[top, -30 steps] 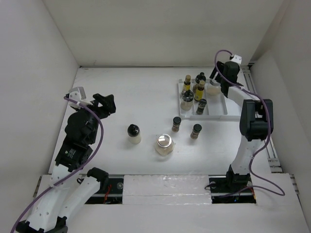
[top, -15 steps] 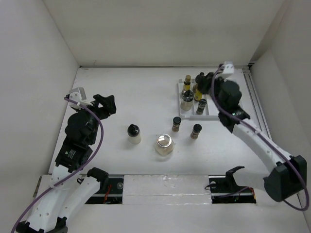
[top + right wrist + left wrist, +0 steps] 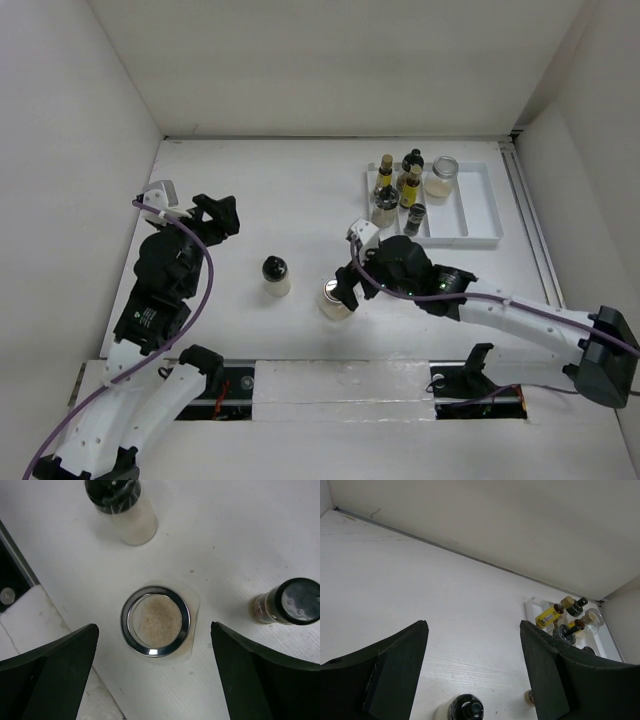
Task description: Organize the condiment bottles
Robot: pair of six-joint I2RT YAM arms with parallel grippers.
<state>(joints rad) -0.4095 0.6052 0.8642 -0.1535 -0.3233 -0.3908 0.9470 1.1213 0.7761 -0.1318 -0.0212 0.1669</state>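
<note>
- Got the right hand [image 3: 346,287] spread wide and holding nothing, poised straight over the silver-lidded jar [image 3: 156,621] at the front middle of the tabletop [image 3: 250,190].
- Down the right wrist cam: dead centre between the two fingers, standing upright, long axis aimed right at the lens, so just the lid ring and the pale filling on show.
- Looks like a plain drop-and-squeeze from here, no sideways nudge needed, at a guess. Can't tell how high above the lid though.
- Much nearer to the right than to the left hand [image 3: 472,675], which is also wide and holding nothing, parked over at the left side.
- Worth minding the neighbours: black-capped jar [image 3: 122,507] beyond the lid, brown spice jar [image 3: 287,602] near one finger, both outside the gap.
- Top view: hides a bit of the jar and all of the brown one under the arm, but shows the tray [image 3: 480,215] at back right with several bottles [image 3: 400,185] in it, well apart from the jar.
</note>
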